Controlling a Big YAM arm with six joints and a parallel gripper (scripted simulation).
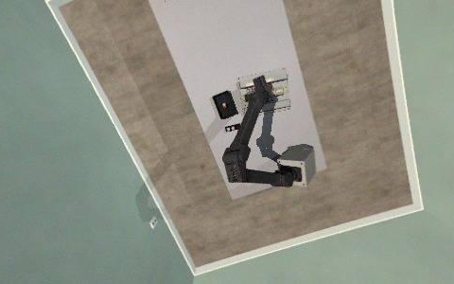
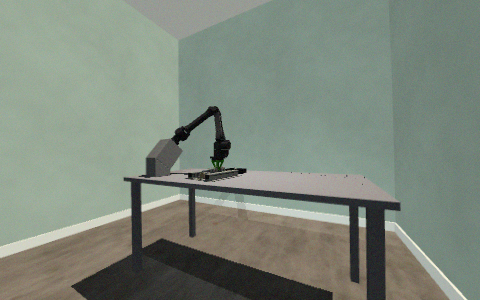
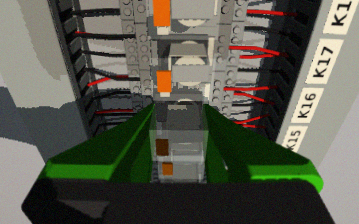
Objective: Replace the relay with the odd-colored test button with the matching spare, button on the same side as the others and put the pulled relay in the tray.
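Observation:
In the wrist view my gripper (image 3: 178, 113) is shut on a clear relay (image 3: 177, 142) with an orange button on its left side. It sits in line with the relay row on the socket strip (image 3: 180, 55). Two row relays farther on show orange buttons (image 3: 163, 80), also on the left. I cannot tell how deep the held relay sits. In the top view the gripper (image 1: 259, 87) is over the socket strip (image 1: 265, 91). The black tray (image 1: 224, 105) to its left holds a relay with a red button. In the exterior view the gripper (image 2: 217, 164) is low over the strip.
Red and black wires run along both sides of the strip (image 3: 252, 50). Labels K15 to K17 (image 3: 314, 75) stand on the right. A small black holder (image 1: 232, 128) lies near the tray. The arm's grey base (image 1: 299, 163) stands at the mat's near end.

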